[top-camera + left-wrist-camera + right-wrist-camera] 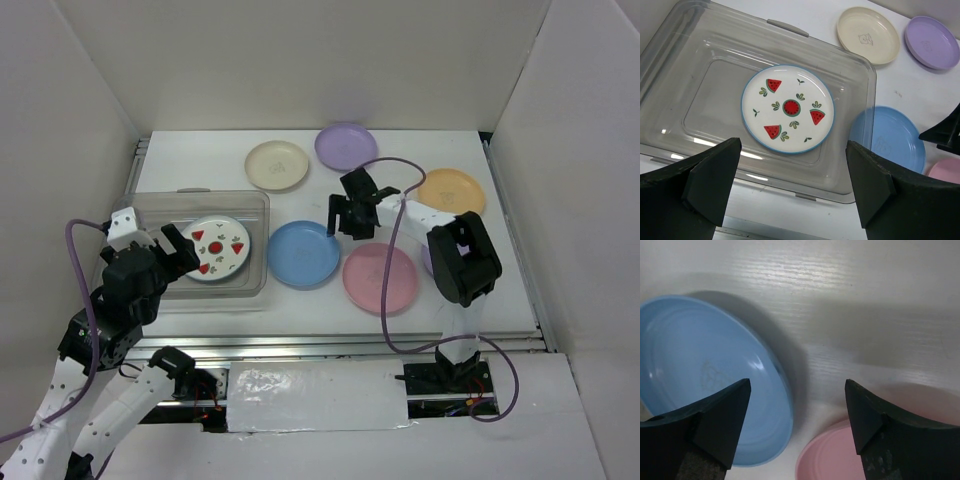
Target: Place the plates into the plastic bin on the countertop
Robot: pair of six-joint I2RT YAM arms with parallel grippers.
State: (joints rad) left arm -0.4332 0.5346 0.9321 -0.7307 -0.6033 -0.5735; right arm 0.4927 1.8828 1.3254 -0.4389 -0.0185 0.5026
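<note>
Over the desk (200, 150), the right fingers (710, 435) are hanging wide and empty, with the blue plate (695, 370) lying just to their left. The left fingers (705, 190) are hanging wide above the bin (690, 60), where the fruit plate (788, 108) is sitting.

No words, numbers or brand names can be read anywhere. The cream plate (868, 35), the lilac plate (932, 41) and the blue plate (890, 142) each carry a faint central mark, too faint to make out. The white plate (788, 108) bears only red watermelon and green leaf pictures, no lettering.
</note>
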